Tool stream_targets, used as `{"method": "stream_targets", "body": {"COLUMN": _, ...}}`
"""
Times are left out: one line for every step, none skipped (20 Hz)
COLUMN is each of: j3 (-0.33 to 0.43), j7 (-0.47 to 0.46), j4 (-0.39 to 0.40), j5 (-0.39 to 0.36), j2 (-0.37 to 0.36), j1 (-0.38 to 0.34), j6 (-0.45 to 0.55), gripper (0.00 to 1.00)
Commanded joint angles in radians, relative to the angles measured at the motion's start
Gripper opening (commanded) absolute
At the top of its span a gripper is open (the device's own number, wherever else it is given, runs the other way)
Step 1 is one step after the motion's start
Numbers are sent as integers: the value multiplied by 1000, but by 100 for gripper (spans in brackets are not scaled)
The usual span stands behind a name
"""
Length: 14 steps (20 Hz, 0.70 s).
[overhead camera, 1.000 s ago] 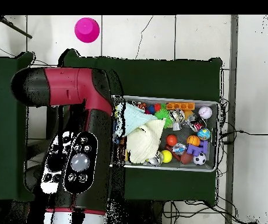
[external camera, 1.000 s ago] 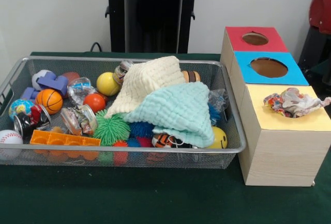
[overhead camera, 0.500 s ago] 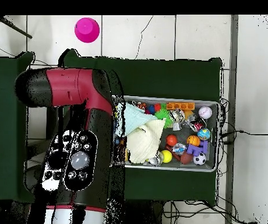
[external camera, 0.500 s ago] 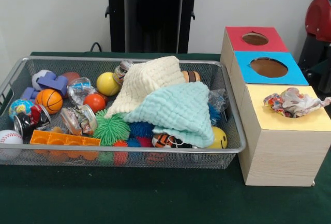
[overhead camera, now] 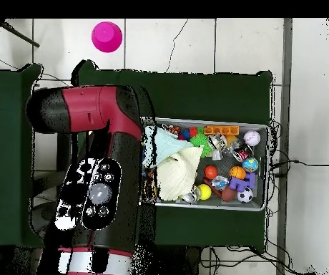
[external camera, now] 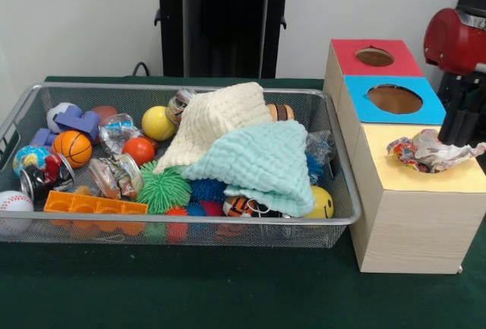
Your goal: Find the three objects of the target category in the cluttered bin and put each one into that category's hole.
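Note:
The wire bin (external camera: 182,220) holds a cream cloth (external camera: 220,116) and a mint cloth (external camera: 262,158) lying over balls, spiky toys and wrapped items. A crumpled colourful wrapper (external camera: 425,150) lies on the yellow top (external camera: 425,181) of the wooden box, and it hides any hole there. The red hole (external camera: 374,56) and blue hole (external camera: 395,99) are uncovered. My arm's red wrist (external camera: 454,39) shows at the right edge, and its black gripper (external camera: 458,120) hangs just above the wrapper. In the overhead view the arm (overhead camera: 99,186) hides the box beside the bin (overhead camera: 262,129).
Left in the bin lie a basketball (external camera: 73,147), a yellow ball (external camera: 158,123), an orange brick (external camera: 95,206), a green spiky ball (external camera: 163,188) and a baseball (external camera: 14,203). A smiley ball (external camera: 323,203) sits at the right corner. A pink cup (overhead camera: 106,36) stands on the floor.
My arm has come further into the front view from the right edge, with its black end now over the crumpled wrapper. Nothing in the bin has moved.

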Motion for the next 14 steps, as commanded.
{"method": "stream_targets", "body": {"j3": 78, "j7": 17, "j4": 60, "j5": -70, "j2": 31, "j1": -48, "j6": -25, "gripper": 0}}
{"method": "stream_targets", "body": {"j3": 80, "j7": 16, "j4": 62, "j5": -75, "j2": 31, "j1": -48, "j6": -29, "gripper": 0}}
{"method": "stream_targets", "body": {"j3": 82, "j7": 15, "j4": 63, "j5": -80, "j2": 31, "j1": -48, "j6": -32, "gripper": 0}}
{"method": "stream_targets", "body": {"j3": 83, "j7": 16, "j4": 64, "j5": -84, "j2": 31, "j1": -48, "j6": -34, "gripper": 0}}
{"method": "stream_targets", "body": {"j3": 85, "j7": 17, "j4": 64, "j5": -86, "j2": 31, "j1": -50, "j6": -35, "gripper": 0}}
{"method": "stream_targets", "body": {"j3": 88, "j7": 20, "j4": 67, "j5": -88, "j2": 31, "j1": -51, "j6": -40, "gripper": 0}}
{"method": "stream_targets", "body": {"j3": 91, "j7": 25, "j4": 72, "j5": -89, "j2": 32, "j1": -53, "j6": -45, "gripper": 0}}
{"method": "stream_targets", "body": {"j3": 95, "j7": 34, "j4": 77, "j5": -86, "j2": 35, "j1": -55, "j6": -46, "gripper": 0}}
{"method": "stream_targets", "body": {"j3": 100, "j7": 42, "j4": 82, "j5": -82, "j2": 38, "j1": -58, "j6": -48, "gripper": 0}}
{"method": "stream_targets", "body": {"j3": 104, "j7": 54, "j4": 89, "j5": -77, "j2": 43, "j1": -60, "j6": -48, "gripper": 0}}
{"method": "stream_targets", "body": {"j3": 107, "j7": 65, "j4": 96, "j5": -72, "j2": 47, "j1": -61, "j6": -48, "gripper": 0}}
{"method": "stream_targets", "body": {"j3": 107, "j7": 78, "j4": 98, "j5": -64, "j2": 54, "j1": -60, "j6": -31, "gripper": 0}}
{"method": "stream_targets", "body": {"j3": 108, "j7": 89, "j4": 104, "j5": -57, "j2": 57, "j1": -60, "j6": -21, "gripper": 0}}
{"method": "stream_targets", "body": {"j3": 111, "j7": 96, "j4": 108, "j5": -46, "j2": 55, "j1": -61, "j6": -1, "gripper": 0}}
